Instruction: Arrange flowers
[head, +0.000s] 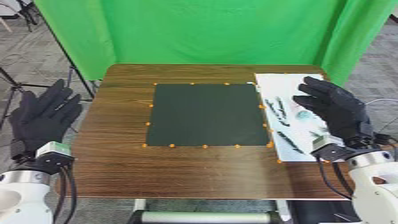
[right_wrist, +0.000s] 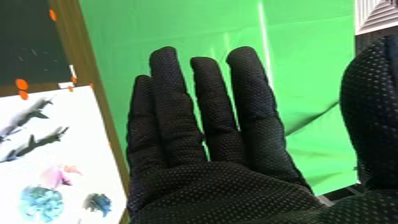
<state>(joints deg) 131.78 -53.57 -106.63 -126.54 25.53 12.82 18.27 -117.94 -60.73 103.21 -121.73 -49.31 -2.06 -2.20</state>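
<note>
Right hand (head: 345, 112), fingers straight, tips apart, near white sheet (head: 280, 85) (pink, blue flowers (right_wrist: 43, 202) atop)

No readable text
You have no words, labels, brands, numbers or signs that can be read in either the head view or the right wrist view.
</note>
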